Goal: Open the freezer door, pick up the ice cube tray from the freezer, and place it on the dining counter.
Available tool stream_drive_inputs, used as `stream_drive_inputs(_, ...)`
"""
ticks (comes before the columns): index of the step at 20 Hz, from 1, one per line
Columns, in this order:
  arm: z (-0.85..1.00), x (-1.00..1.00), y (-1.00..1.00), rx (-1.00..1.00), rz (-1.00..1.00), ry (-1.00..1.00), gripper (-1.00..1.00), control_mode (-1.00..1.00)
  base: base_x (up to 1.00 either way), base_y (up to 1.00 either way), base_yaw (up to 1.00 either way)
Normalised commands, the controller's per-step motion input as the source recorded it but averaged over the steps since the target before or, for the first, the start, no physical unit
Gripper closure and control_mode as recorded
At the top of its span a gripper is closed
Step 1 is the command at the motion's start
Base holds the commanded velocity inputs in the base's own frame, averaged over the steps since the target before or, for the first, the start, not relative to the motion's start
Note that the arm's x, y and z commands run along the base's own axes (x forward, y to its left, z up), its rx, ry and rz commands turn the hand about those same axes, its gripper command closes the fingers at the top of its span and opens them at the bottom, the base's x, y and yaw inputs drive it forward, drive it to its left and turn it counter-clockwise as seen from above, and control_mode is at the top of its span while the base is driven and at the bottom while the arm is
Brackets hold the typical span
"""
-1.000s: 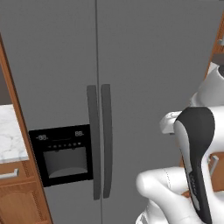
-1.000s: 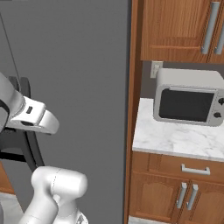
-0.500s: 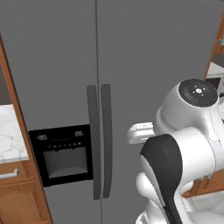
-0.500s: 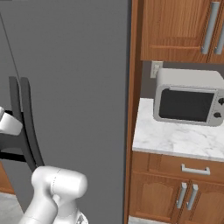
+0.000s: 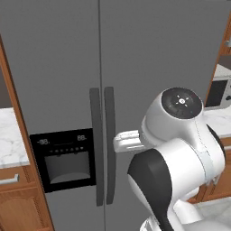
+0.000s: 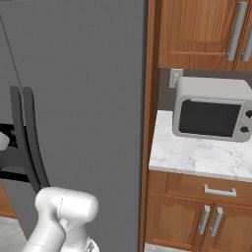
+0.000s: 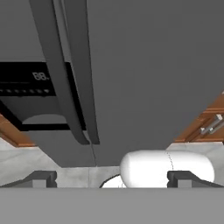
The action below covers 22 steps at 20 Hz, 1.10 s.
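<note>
Facing the side-by-side fridge, the arm rises at the lower right of the left base view, its white wrist reaching toward the two long dark handles at the centre of the frame. The freezer door [image 5: 54,90] fills the left half of that view, shut flush against the plain grey door [image 5: 162,49] to its right, with the black dispenser panel [image 5: 64,159] at the lower left and the freezer handle [image 5: 95,149] running vertically just right of it. The second handle [image 5: 109,149] stands just beside the first, on the plain door. In the hand view the gripper [image 7: 111,179] sits at the bottom of the frame with its two dark fingertips [image 7: 43,178] spread wide apart and nothing between them; both curved handles run down from the upper left of that frame, ending above and between the tips, with the dispenser panel [image 7: 26,96] at the left. The gripper is near the handles but touching neither. In the right base view a grey microwave [image 6: 212,109] stands on a marble countertop [image 6: 197,155] at the right, above brown wooden cabinets [image 6: 197,211], with more wooden cabinets [image 6: 206,34] at the upper right.
</note>
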Motion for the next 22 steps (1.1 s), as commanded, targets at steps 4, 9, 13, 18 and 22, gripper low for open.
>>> stream_drive_inputs(4,0.0,0.05,0.41,0.0,0.02,-0.01,-1.0,-1.0,0.0,0.0,0.0)
stream_drive_inputs(9,0.0,0.4,0.09,0.02,0.0,0.0,-1.0,-1.0,0.0,0.0,0.0)
stream_drive_inputs(13,0.0,0.66,0.0,0.03,0.0,0.0,-1.0,-1.0,0.0,0.0,0.0)
stream_drive_inputs(18,0.0,0.68,0.24,0.0,0.0,0.0,-1.0,-1.0,0.0,0.0,0.0)
stream_drive_inputs(22,0.0,0.52,0.29,0.0,0.0,0.0,-1.0,-1.0,0.0,0.0,0.0)
